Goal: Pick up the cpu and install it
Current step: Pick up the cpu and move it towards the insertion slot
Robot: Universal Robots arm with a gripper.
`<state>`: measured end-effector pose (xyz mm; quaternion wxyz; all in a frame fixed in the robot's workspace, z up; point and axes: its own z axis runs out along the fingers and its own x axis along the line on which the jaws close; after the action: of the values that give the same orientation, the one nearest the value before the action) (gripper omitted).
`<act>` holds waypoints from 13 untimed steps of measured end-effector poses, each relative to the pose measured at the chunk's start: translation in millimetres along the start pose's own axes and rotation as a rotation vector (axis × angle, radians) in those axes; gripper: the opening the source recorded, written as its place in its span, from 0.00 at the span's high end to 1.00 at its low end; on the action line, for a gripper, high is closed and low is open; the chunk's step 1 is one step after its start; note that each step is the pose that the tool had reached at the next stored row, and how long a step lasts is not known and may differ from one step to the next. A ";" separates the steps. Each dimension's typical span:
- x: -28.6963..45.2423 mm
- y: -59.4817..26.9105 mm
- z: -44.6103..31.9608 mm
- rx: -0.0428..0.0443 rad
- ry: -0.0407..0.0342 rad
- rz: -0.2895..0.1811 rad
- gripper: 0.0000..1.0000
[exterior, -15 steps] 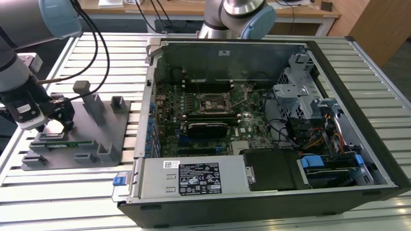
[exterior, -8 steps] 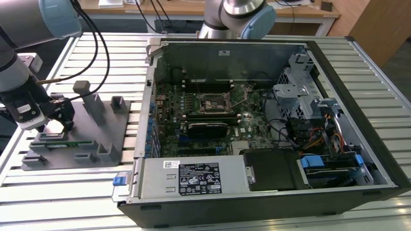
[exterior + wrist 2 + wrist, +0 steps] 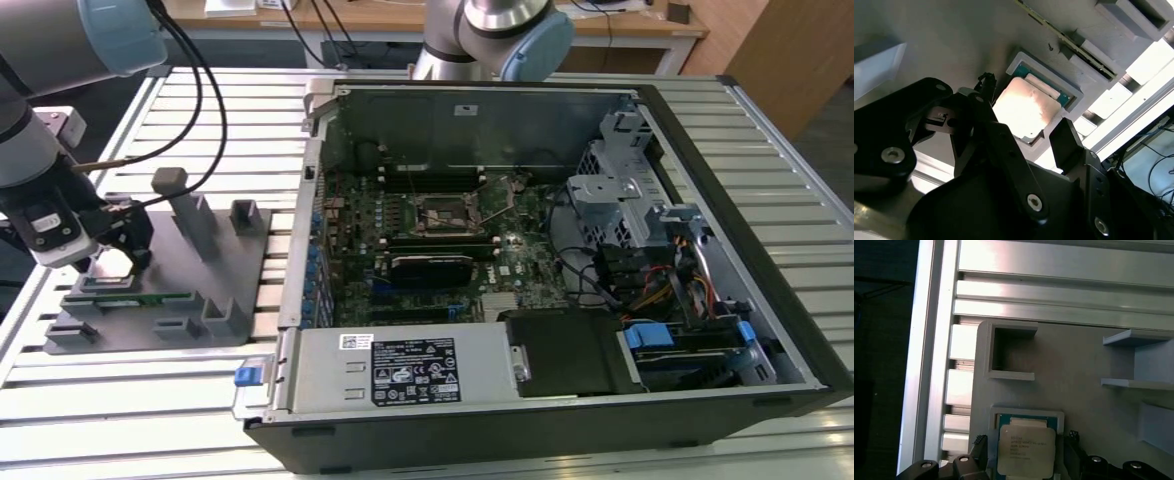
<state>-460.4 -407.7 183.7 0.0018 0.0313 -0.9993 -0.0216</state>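
The cpu (image 3: pixel 1026 112) (image 3: pixel 1026 450), a flat square chip with a silvery top, lies in a shallow square nest on the grey fixture plate (image 3: pixel 174 290) at the exterior view's left. My gripper (image 3: pixel 118 255) (image 3: pixel 1024 107) (image 3: pixel 1025 440) hangs low over that nest, open, with one dark finger (image 3: pixel 985 90) on each side of the chip. Small gaps show between the fingers and the chip's edges. In the exterior view the chip's bright top shows beneath the gripper. The dark socket (image 3: pixel 447 212) sits on the motherboard inside the open computer case (image 3: pixel 747 200).
A green memory stick (image 3: pixel 134 297) lies in a slot on the fixture plate next to the gripper. Grey upright posts (image 3: pixel 180 205) rise from the plate. Everything rests on a slatted aluminium table (image 3: pixel 200 110). Black cables trail from the arm.
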 end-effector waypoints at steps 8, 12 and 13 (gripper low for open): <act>0.0 0.0 -0.5 -0.0001 -0.0009 0.021 0.30; 0.1 0.0 -0.5 -0.0001 -0.0013 0.031 0.30; 0.1 0.0 -0.5 -0.0002 -0.0015 0.034 0.30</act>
<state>-460.5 -407.7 184.2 0.0014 0.0145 -0.9997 -0.0217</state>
